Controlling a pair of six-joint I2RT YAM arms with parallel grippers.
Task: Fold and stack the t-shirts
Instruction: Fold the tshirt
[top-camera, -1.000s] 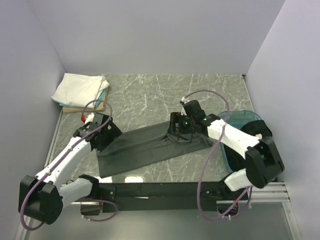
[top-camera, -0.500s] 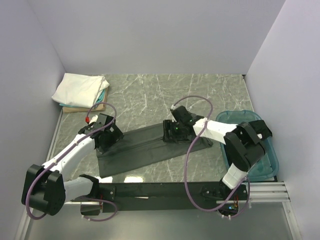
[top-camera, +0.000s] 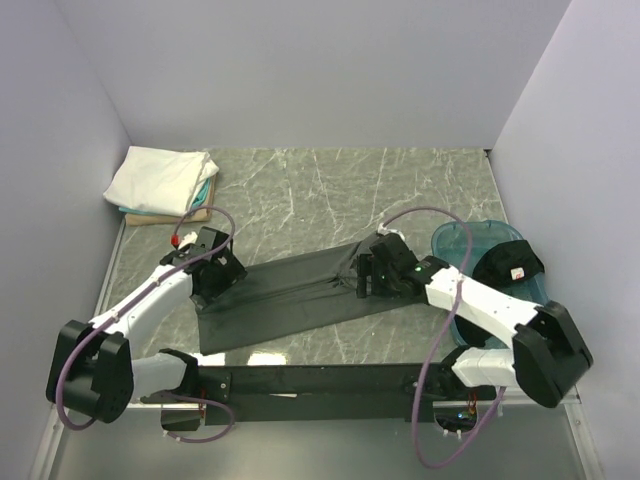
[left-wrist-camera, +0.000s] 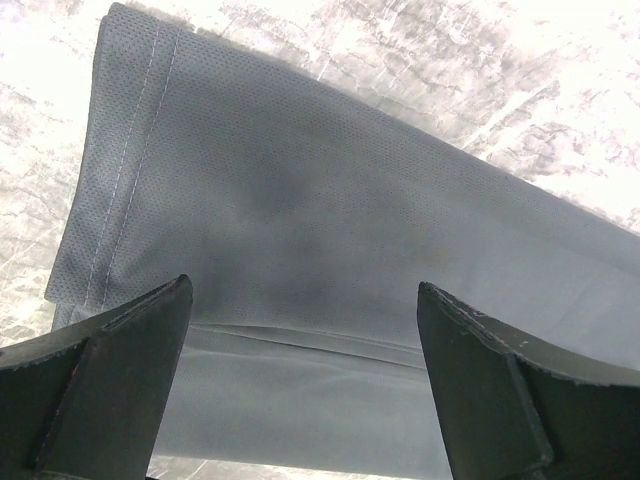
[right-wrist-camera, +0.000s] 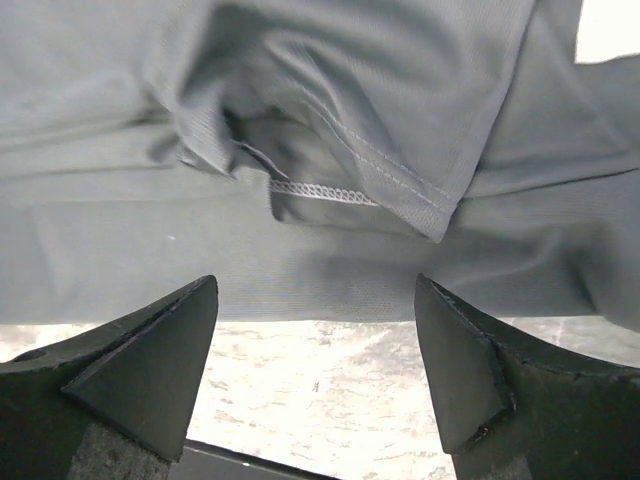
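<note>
The dark grey t-shirt lies as a long folded strip slanting across the middle of the bench. The left end effector hangs over its stitched hem end, fingers spread wide, gripping nothing. The right end effector is slightly less wide and empty above a bunched fold at the other end. A white folded shirt tops a pile in the far left corner, with the layers beneath it mostly hidden. The right arm partly covers a teal bin.
</note>
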